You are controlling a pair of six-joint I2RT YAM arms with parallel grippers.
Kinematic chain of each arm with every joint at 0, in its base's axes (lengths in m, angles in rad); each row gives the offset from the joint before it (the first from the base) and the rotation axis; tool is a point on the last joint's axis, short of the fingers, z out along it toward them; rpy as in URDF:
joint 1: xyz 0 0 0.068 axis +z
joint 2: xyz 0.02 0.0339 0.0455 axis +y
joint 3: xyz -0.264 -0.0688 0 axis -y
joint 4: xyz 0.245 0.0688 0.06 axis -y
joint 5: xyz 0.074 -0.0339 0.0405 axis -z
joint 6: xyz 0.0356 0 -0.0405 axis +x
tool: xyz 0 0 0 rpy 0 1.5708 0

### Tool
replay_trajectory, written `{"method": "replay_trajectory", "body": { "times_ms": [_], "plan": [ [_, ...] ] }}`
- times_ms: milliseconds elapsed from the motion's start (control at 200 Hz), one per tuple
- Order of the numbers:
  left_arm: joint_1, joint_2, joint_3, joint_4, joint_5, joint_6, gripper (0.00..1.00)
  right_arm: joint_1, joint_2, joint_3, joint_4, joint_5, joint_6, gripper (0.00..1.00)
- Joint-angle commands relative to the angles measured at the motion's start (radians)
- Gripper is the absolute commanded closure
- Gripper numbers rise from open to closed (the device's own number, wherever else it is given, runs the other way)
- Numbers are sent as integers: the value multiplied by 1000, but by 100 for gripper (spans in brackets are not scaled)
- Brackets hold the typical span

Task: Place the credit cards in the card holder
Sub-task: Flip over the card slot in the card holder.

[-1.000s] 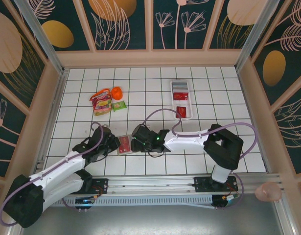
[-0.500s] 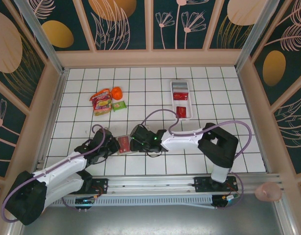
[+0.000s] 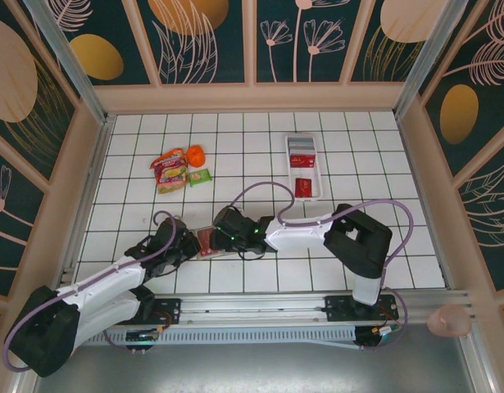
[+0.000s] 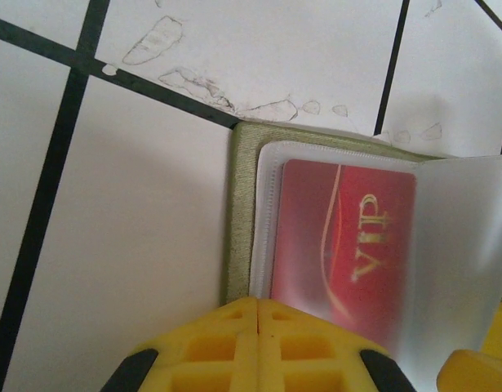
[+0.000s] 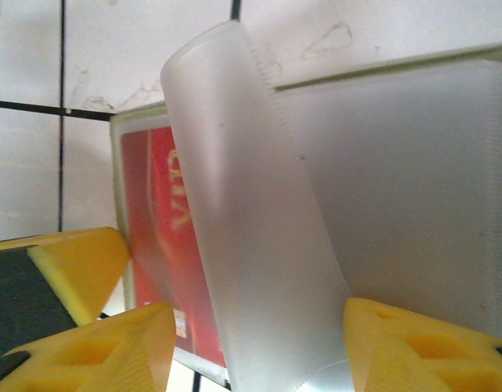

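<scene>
The card holder point(image 3: 206, 243) lies open on the tiles between both grippers. Its olive-green edge point(image 4: 241, 212) frames clear plastic sleeves, and a red credit card point(image 4: 348, 237) marked VIP sits behind one sleeve. My left gripper point(image 4: 258, 306) is shut, its tips pinching the holder's near edge. My right gripper point(image 5: 259, 343) is open over the holder, and a frosted sleeve page point(image 5: 251, 204) curls up between its fingers. The same red card point(image 5: 165, 237) lies under that page. From above, the left gripper point(image 3: 186, 243) and right gripper point(image 3: 221, 237) flank the holder.
A long white tray point(image 3: 289, 168) at the back right holds two more red cards point(image 3: 301, 160). Red-orange snack packets point(image 3: 171, 170) and a small green packet point(image 3: 200, 176) lie at the back left. Wooden walls border the tiled floor.
My right gripper has slid left, further over the open holder. The left gripper has finished shutting and sits closer against the holder's left edge.
</scene>
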Motion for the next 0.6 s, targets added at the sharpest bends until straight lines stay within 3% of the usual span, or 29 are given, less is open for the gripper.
{"method": "replay_trajectory", "body": {
  "times_ms": [0, 365, 475, 596],
  "plan": [
    [1, -28, -13, -29, -9, -22, 95, -7, 19, 15, 96, -30, 22, 43],
    [1, -179, 73, -237, -172, -73, 100, -5, 54, -31, 287, -128, 101, 51],
    [1, -216, 118, -316, -250, -80, 100, -3, 63, -36, 308, -145, 112, 57],
    [1, -213, 154, -311, -260, -66, 100, -2, 62, -44, 300, -147, 110, 68]
  ]
}}
